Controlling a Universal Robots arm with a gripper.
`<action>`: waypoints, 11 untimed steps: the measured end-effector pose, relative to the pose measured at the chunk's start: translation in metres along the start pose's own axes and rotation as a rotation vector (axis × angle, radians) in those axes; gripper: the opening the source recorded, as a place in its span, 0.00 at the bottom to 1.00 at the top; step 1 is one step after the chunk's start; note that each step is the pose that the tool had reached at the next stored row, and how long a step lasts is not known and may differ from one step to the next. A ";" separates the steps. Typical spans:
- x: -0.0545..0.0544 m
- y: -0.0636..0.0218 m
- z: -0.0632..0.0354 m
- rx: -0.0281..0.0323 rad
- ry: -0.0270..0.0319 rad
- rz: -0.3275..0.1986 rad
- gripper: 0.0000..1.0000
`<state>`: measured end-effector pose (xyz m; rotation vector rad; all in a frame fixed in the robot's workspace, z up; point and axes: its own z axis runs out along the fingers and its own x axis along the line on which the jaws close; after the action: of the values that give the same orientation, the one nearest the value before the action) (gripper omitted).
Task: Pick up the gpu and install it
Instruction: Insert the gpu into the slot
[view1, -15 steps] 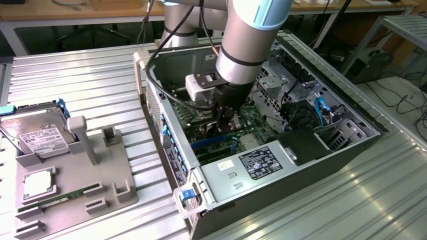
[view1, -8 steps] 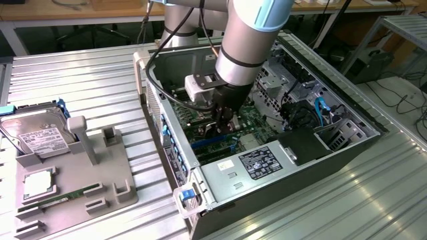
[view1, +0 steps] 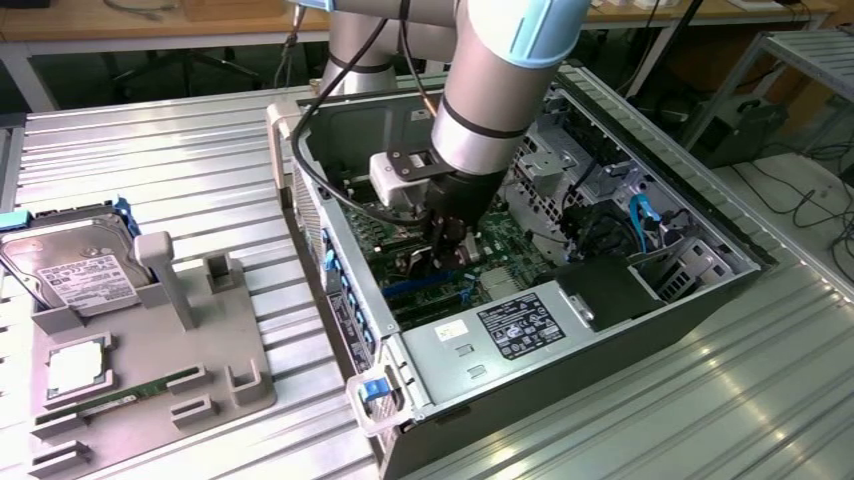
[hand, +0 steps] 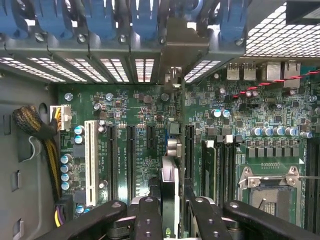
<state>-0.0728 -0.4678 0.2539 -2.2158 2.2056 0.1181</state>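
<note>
At lower centre of the wrist view the black two-fingered gripper (hand: 170, 212) clamps the thin edge-on gpu (hand: 169, 175) above the green motherboard (hand: 145, 145), where slight misalignment with the black slots (hand: 131, 155) beyond could jam its connector

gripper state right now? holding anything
gripper: closed on the gpu, held edge-on over the motherboard slots inside the pc case

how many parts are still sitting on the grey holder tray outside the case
3. The hard drive stands at the grey tray's far corner on the exterior view's left, the CPU lies nearer the camera, and the RAM stick lies beside it. More may be hidden.
</note>
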 end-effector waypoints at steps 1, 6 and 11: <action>0.000 -0.0001 0.0014 -0.0002 -0.0007 0.000 0.27; 0.000 -0.0003 0.0055 -0.0013 -0.0026 0.000 0.27; 0.001 -0.0004 0.0081 -0.0026 -0.0031 0.000 0.27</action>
<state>-0.0728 -0.4679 0.2457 -2.2154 2.2052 0.1244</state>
